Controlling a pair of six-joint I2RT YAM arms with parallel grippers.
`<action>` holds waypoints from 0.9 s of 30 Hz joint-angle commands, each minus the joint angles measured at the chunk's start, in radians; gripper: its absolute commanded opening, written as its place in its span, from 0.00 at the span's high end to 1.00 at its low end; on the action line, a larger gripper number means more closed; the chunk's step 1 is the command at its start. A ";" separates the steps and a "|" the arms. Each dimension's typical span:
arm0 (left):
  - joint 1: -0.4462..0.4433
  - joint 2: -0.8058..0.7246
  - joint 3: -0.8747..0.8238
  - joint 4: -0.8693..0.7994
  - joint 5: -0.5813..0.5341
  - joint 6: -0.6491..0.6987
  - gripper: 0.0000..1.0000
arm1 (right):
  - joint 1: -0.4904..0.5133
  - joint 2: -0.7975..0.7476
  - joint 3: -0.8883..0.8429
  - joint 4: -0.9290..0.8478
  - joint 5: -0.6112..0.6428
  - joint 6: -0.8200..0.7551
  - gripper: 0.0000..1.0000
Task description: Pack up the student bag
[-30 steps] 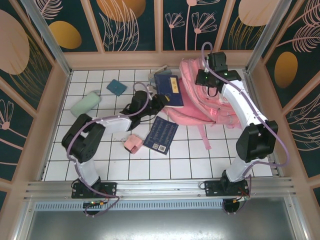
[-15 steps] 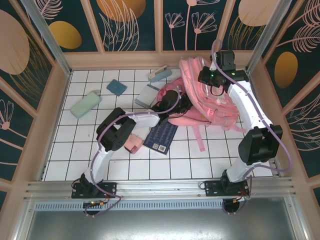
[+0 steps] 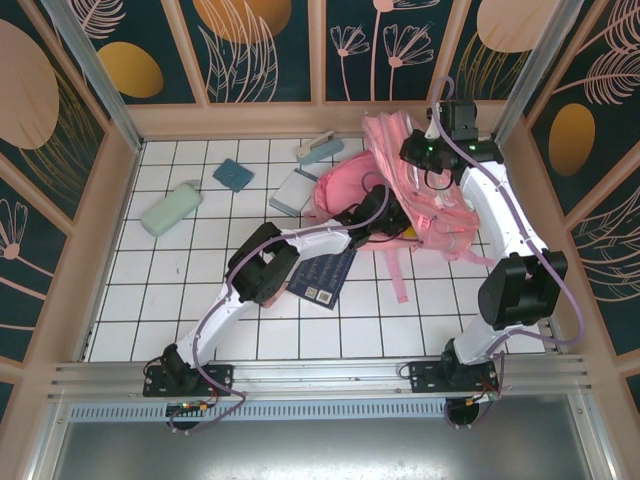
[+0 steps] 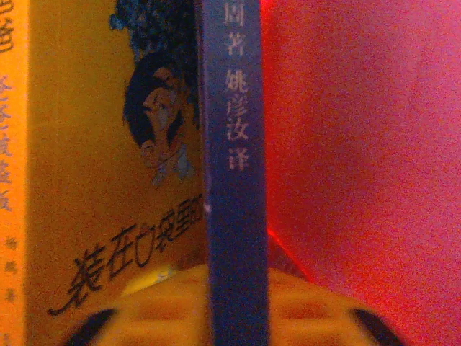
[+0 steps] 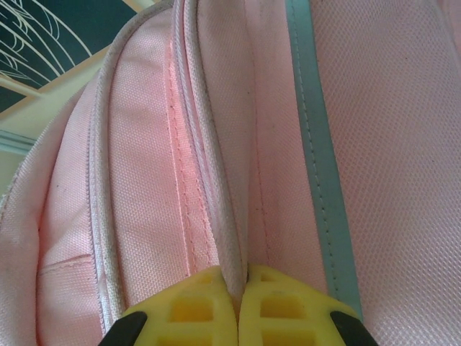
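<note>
Top view: student bag (image 3: 440,215) lies upper right on the desk (image 3: 200,300); left wrist view: left claw (image 4: 234,313) pinches a blue book (image 4: 232,180) beside pink lining; right wrist view: right claw (image 5: 241,303) pinches the bag's piped rim; slippage there would likely collapse the opening, jamming the book

The large pink student bag (image 3: 440,222) is lying slumped at the worktop's (image 3: 200,300) far right, one strap trailing nearward.

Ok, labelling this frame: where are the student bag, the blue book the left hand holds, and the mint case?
student bag (image 3: 440,225): top view, lower pink fabric.
blue book (image 4: 234,180): left wrist view, spine.
mint case (image 3: 170,210): top view, its middle.
</note>
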 commanded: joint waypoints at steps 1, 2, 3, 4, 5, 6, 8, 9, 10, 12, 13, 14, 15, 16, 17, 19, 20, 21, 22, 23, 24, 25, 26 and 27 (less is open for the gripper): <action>-0.005 -0.019 0.061 -0.094 -0.010 0.082 0.52 | -0.008 -0.076 -0.001 0.152 -0.050 0.015 1.00; -0.005 -0.035 0.060 -0.109 -0.025 0.101 0.46 | -0.012 -0.077 -0.002 0.151 -0.050 0.014 1.00; -0.004 -0.055 0.060 -0.130 -0.039 0.123 0.41 | -0.015 -0.077 -0.007 0.153 -0.049 0.014 1.00; -0.005 -0.075 0.063 -0.155 -0.055 0.145 0.36 | -0.018 -0.078 -0.011 0.153 -0.048 0.014 1.00; -0.004 -0.092 0.063 -0.173 -0.068 0.163 0.32 | -0.020 -0.077 -0.015 0.155 -0.047 0.012 1.00; -0.005 -0.111 0.059 -0.185 -0.079 0.181 0.28 | -0.021 -0.077 -0.018 0.155 -0.047 0.011 1.00; -0.005 -0.140 0.061 -0.214 -0.096 0.207 0.24 | -0.027 -0.073 -0.023 0.155 -0.044 0.008 1.00; -0.005 -0.153 0.068 -0.244 -0.108 0.224 0.21 | -0.030 -0.072 -0.025 0.155 -0.044 0.005 1.00; -0.005 -0.164 0.074 -0.271 -0.117 0.241 0.18 | -0.032 -0.071 -0.029 0.155 -0.044 0.004 1.00; -0.005 -0.181 0.084 -0.324 -0.135 0.263 0.16 | -0.034 -0.070 -0.035 0.155 -0.044 0.002 1.00; -0.004 -0.191 0.084 -0.351 -0.148 0.273 0.14 | -0.036 -0.069 -0.038 0.155 -0.045 0.003 1.00; -0.005 -0.203 0.082 -0.376 -0.157 0.279 0.06 | -0.037 -0.069 -0.040 0.156 -0.045 0.002 1.00; -0.003 -0.213 0.075 -0.404 -0.170 0.287 0.04 | -0.037 -0.069 -0.042 0.156 -0.045 0.001 1.00; -0.003 -0.229 0.063 -0.422 -0.183 0.298 0.04 | -0.036 -0.070 -0.043 0.156 -0.047 0.000 1.00; -0.002 -0.245 0.046 -0.434 -0.197 0.308 0.04 | -0.036 -0.068 -0.044 0.157 -0.047 -0.002 1.00; 0.003 -0.293 -0.008 -0.440 -0.225 0.329 0.03 | -0.037 -0.064 -0.051 0.158 -0.050 -0.002 1.00; 0.009 -0.315 -0.034 -0.440 -0.234 0.336 0.03 | -0.037 -0.063 -0.057 0.159 -0.050 0.000 1.00; 0.015 -0.343 -0.069 -0.441 -0.248 0.343 0.03 | -0.037 -0.063 -0.066 0.162 -0.052 0.000 1.00; 0.023 -0.374 -0.107 -0.440 -0.263 0.347 0.03 | -0.037 -0.064 -0.074 0.164 -0.053 0.001 1.00; 0.031 -0.402 -0.145 -0.434 -0.269 0.352 0.03 | -0.036 -0.063 -0.084 0.168 -0.053 0.001 1.00; 0.043 -0.435 -0.197 -0.424 -0.272 0.359 0.02 | -0.035 -0.065 -0.098 0.174 -0.053 0.003 1.00; 0.056 -0.470 -0.244 -0.420 -0.279 0.366 0.02 | -0.035 -0.069 -0.113 0.181 -0.053 0.003 1.00; 0.067 -0.500 -0.284 -0.414 -0.284 0.374 0.03 | -0.034 -0.072 -0.127 0.188 -0.053 0.003 1.00; 0.080 -0.538 -0.336 -0.405 -0.285 0.384 0.03 | -0.032 -0.074 -0.142 0.194 -0.052 0.004 1.00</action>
